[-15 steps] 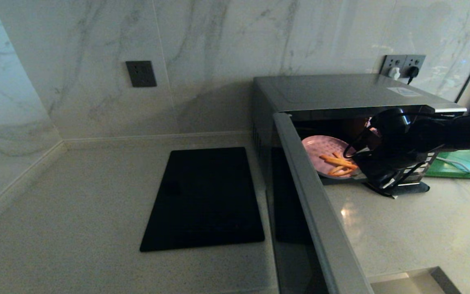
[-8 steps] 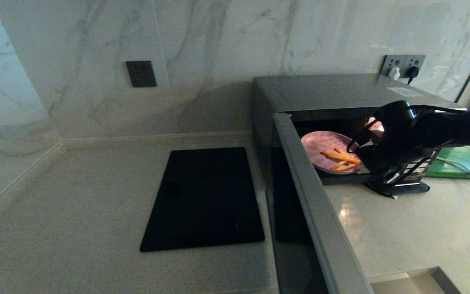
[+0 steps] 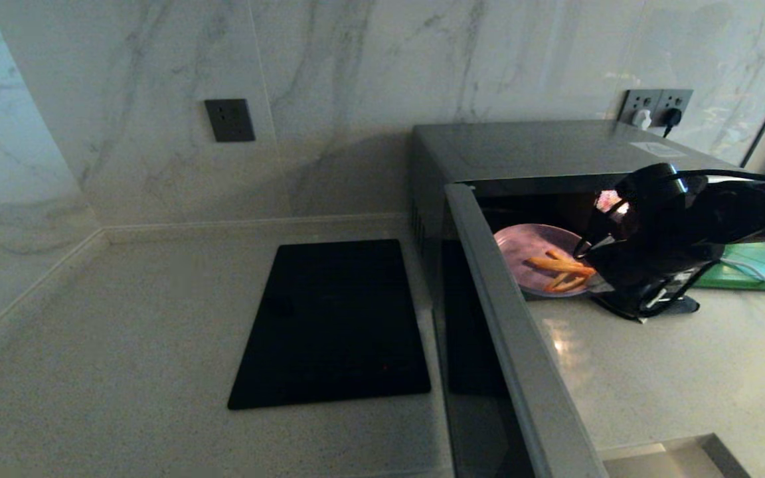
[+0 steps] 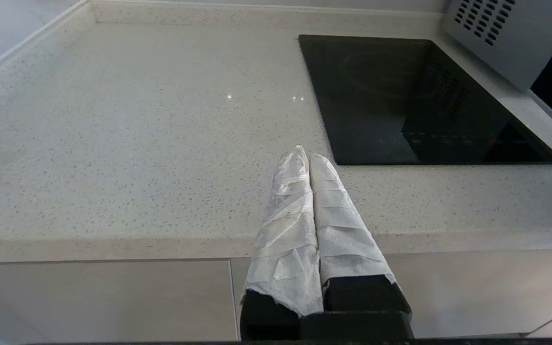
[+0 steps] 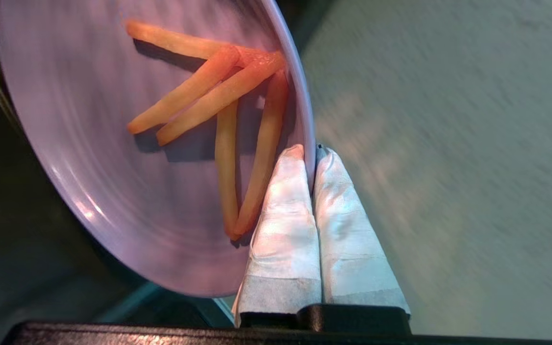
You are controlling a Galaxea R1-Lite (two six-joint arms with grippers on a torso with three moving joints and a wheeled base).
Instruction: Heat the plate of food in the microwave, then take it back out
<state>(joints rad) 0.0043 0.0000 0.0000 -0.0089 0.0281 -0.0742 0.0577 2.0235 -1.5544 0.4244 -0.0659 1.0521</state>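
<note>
Speckled countertop [image 3: 655,372], right end effector [image 5: 310,155] pinching plate of food [image 5: 113,158] rim at open microwave [image 3: 542,149] mouth

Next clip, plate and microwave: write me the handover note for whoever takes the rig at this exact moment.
Right tool: shut on the rim of the plate of food, at the mouth of the microwave, whose door stands open.
Left tool: shut, empty, parked over the front edge of the counter near the black cooktop.
Done: door open, plate gripped and partly past the opening.
Left: bring the plate fully clear, set it on the counter, release. Whether heating has run cannot be told from here.
</note>
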